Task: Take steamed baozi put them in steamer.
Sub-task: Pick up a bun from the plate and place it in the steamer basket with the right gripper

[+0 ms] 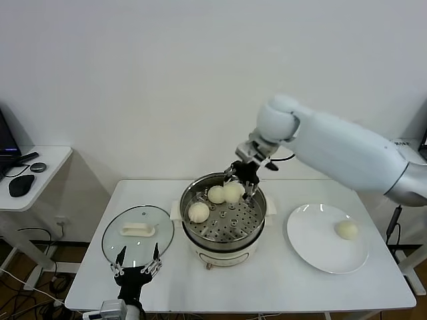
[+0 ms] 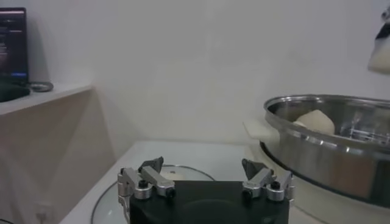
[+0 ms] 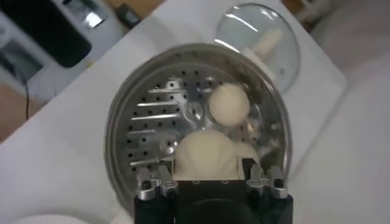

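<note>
The right tool (image 1: 244,181) hangs over the back rim of the steamer (image 1: 223,245), and in its wrist view a bun (image 3: 207,155) sits right between its fingers (image 3: 159,181); the jaws still grip it — the bun is up in the air, well above the steamer's rim. In the head view that bun (image 1: 233,191) shows just beside a second bun (image 1: 216,195), with a third bun (image 1: 198,211) nearer the front left of the tray, so by my count three are in or at the pot. One last bun (image 1: 346,229) waits alone on the plate (image 1: 313,250), well to the right on the worktop (image 1: 267,287). So the job looks about three parts done: finish this drop, then one more trip to the plate. The left tool (image 1: 137,261) idles with jaws spread wide at the near edge, just by the glass lid (image 1: 113,233), which lies flat beside the pot.
</note>
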You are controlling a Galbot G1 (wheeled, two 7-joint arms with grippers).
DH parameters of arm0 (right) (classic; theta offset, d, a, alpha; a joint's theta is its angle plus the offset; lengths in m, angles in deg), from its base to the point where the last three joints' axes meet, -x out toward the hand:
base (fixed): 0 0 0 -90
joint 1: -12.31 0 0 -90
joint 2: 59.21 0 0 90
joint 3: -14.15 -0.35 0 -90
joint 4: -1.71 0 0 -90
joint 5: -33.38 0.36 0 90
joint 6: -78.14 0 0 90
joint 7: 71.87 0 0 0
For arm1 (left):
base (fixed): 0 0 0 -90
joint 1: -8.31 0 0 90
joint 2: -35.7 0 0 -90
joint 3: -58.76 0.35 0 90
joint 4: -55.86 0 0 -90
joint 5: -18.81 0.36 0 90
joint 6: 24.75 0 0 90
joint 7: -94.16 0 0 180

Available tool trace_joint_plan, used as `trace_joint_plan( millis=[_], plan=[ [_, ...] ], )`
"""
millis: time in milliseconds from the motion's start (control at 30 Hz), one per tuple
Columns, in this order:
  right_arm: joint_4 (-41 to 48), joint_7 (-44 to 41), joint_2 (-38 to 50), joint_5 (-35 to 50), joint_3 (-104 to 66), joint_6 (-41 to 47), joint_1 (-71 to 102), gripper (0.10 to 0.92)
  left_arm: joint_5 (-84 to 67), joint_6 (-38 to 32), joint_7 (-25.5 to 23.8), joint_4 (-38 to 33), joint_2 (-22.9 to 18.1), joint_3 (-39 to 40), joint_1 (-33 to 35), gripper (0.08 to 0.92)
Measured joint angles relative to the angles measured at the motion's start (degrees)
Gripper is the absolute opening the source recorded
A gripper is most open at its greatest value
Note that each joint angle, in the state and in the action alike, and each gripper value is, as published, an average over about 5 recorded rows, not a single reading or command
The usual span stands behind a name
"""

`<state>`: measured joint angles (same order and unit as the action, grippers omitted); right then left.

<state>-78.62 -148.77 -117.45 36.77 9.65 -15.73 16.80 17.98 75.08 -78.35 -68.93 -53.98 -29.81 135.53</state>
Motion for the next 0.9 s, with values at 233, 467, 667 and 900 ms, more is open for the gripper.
trace_joint_plan(
  millis=[233, 467, 667, 900],
  plan=[
    [-3.2, 3.2, -0.3, -5.5, 4.3, -8.6, 1.0, 0.628, -0.3, 0.1, 0.0, -0.2, 0.0, -0.2, -0.3, 0.823],
    [-4.6, 7.5, -1.7, -12.1, 6.2, -16.5, 2.6, 0.632, -0.4, 0.2, 0.0, 0.1, -0.3, -0.1, -0.4, 0.823],
    [-7.1, 9.6, -2.7, -15.4, 8.1, -20.6, 2.9, 0.636, -0.6, 0.2, 0.0, 0.1, -0.5, -0.2, -0.6, 0.823],
    [-8.9, 11.0, -3.1, -18.0, 9.8, -24.3, 3.3, 0.636, -0.7, 0.2, 0.0, 0.1, -0.7, -0.2, -0.8, 0.823]
  ],
)
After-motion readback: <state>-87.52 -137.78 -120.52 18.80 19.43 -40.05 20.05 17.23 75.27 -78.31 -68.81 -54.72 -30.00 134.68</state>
